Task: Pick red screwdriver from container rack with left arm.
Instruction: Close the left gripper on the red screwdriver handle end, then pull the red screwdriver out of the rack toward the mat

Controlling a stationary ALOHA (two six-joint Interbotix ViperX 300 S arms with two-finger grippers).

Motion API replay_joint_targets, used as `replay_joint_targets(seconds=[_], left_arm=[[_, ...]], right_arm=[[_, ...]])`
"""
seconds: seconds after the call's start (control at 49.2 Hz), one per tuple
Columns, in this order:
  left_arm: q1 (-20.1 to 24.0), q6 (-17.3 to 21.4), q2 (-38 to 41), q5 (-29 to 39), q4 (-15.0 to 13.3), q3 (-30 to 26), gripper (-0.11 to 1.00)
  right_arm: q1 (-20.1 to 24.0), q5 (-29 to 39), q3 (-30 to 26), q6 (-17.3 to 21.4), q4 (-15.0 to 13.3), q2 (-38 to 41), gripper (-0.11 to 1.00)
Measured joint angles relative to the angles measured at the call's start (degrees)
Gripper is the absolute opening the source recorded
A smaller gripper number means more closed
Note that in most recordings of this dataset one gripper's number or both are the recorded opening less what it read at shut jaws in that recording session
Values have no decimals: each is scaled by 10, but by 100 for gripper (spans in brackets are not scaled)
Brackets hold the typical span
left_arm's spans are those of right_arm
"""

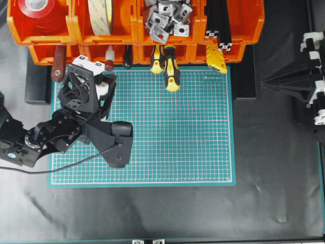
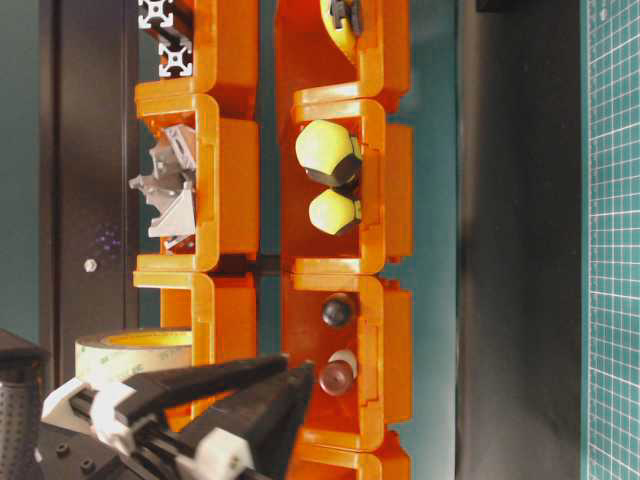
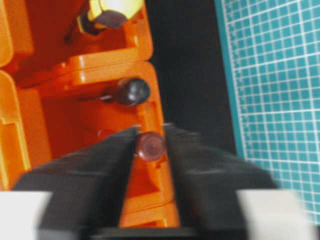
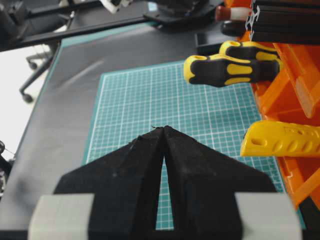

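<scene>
The red screwdriver (image 1: pixel 109 60) lies in a lower bin of the orange container rack (image 1: pixel 136 23), its red end cap (image 3: pixel 150 145) pointing out of the bin front. My left gripper (image 3: pixel 151 129) is open at that bin. Its black fingertips stand on either side of the cap, close to it, but I cannot tell if they touch. From table level the left gripper (image 2: pixel 298 375) reaches right up to the cap (image 2: pixel 337 375). At the right edge of the table my right gripper (image 4: pixel 164 128) is shut on nothing, over the black table top.
Beside the red screwdriver sits a black round-ended handle (image 3: pixel 132 91). A maroon handle (image 1: pixel 58 63), two yellow-and-black screwdrivers (image 1: pixel 170 68) and a yellow knife (image 1: pixel 217 58) stick out of neighbouring bins. Upper bins hold tape rolls (image 1: pixel 101 15) and metal brackets (image 1: pixel 165 18). A green cutting mat (image 1: pixel 167 132) lies below the rack.
</scene>
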Motion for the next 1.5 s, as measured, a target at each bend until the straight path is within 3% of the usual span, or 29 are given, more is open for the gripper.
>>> replay_joint_targets(seconds=[0.122,0.203,0.366,0.651,0.996,1.159,1.321,1.504], left_arm=[[5,-2,-1,0,0,8,74],[11,-4,0,-4,0,13,85],[26,-5,-3,-25,0,30,79],[62,-6,-4,-47,-1,49,79],[66,-6,-4,-51,-1,54,76],[66,-6,-4,-51,-1,53,60],[65,-4,-4,-56,0,44,30],[59,-1,-4,-61,0,34,30]], right_arm=[[3,0,0,0,1,0,0],[5,0,0,0,1,0,0],[14,0,0,0,0,0,0],[18,0,2,0,1,0,0],[19,0,5,0,0,0,0],[19,0,10,0,0,0,0],[20,0,11,0,0,0,0],[19,0,11,1,0,0,0]])
